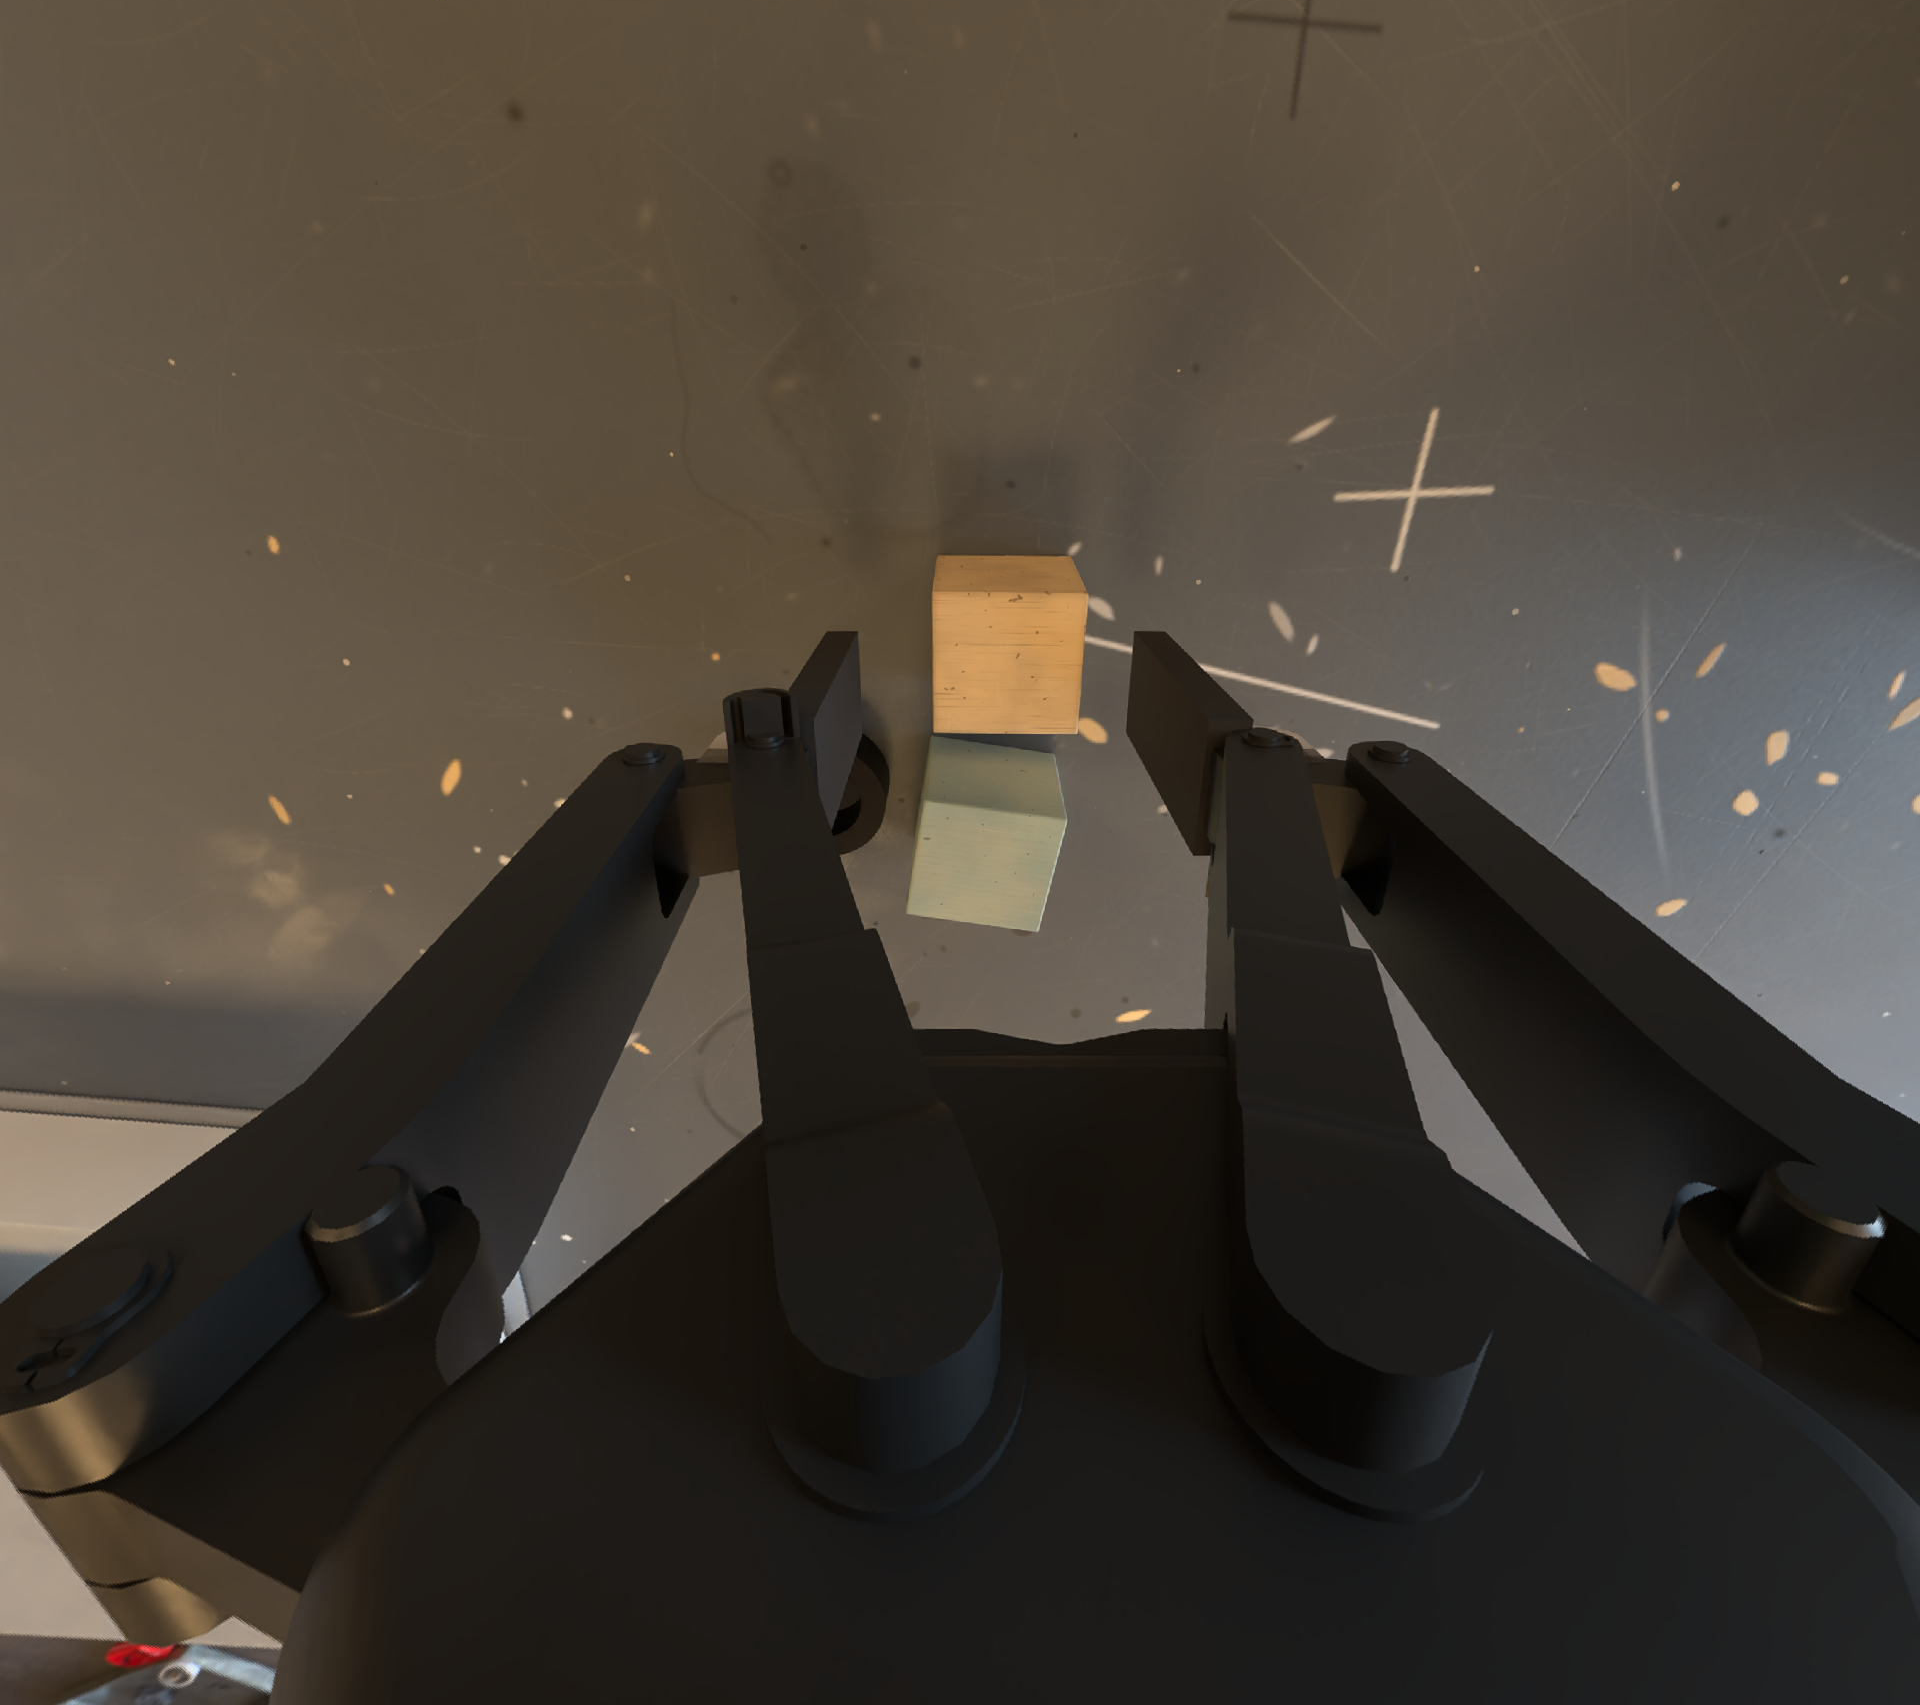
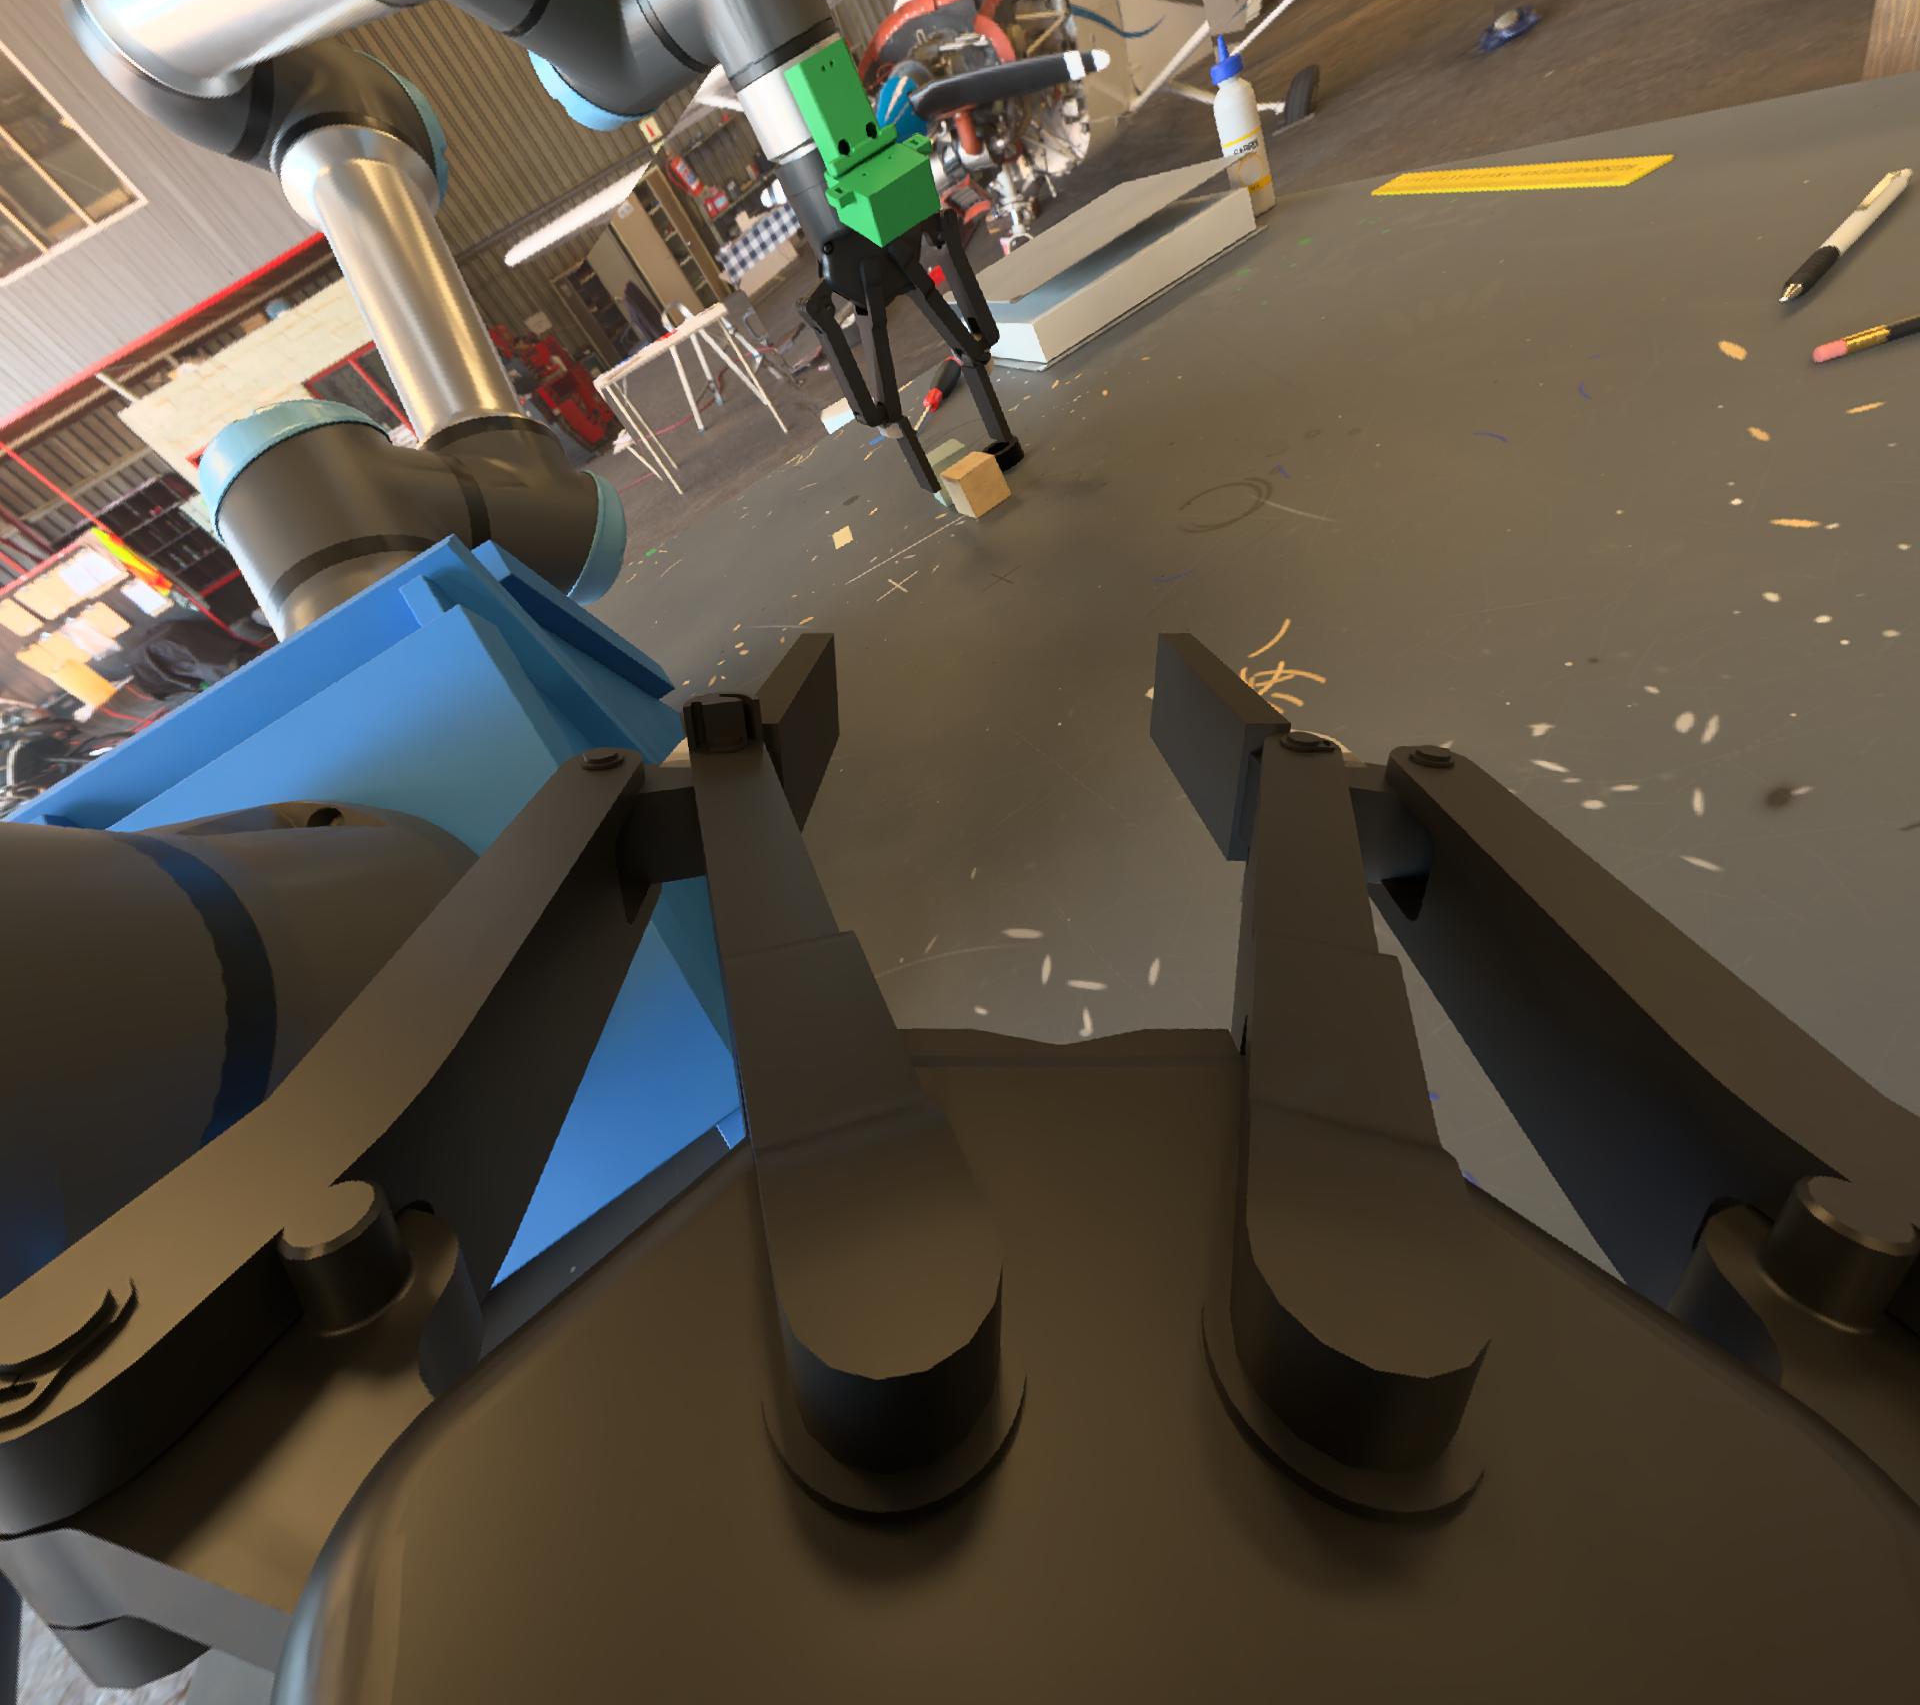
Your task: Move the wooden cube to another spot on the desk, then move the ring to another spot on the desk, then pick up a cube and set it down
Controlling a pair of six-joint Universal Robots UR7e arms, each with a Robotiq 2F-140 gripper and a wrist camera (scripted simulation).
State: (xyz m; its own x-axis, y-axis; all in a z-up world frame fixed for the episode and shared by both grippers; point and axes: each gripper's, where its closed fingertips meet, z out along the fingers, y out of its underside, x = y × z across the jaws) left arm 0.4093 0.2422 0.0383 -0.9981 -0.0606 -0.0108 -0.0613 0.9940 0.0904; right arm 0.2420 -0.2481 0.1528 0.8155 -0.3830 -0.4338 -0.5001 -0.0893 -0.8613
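In the left wrist view the wooden cube [image 1: 1008,645] sits on the dark desk [image 1: 520,305], with a pale green cube [image 1: 985,834] touching its near side. A black ring [image 1: 864,791] lies left of the green cube, partly hidden behind my left finger. My left gripper [image 1: 992,679] is open and low over the desk, with the green cube between its fingers and the wooden cube at the fingertips. The right wrist view shows the left gripper [image 2: 971,466], the wooden cube [image 2: 977,483] and the ring [image 2: 1003,450] far off. My right gripper [image 2: 997,689] is open and empty above the desk.
A flat white and blue box [image 2: 1122,273], a glue bottle [image 2: 1238,128], a yellow strip [image 2: 1522,175], a pen [image 2: 1844,234] and a pencil [image 2: 1865,341] lie at the far right. A red-handled screwdriver [image 2: 940,386] lies behind the cubes. The blue arm base [image 2: 416,720] stands left.
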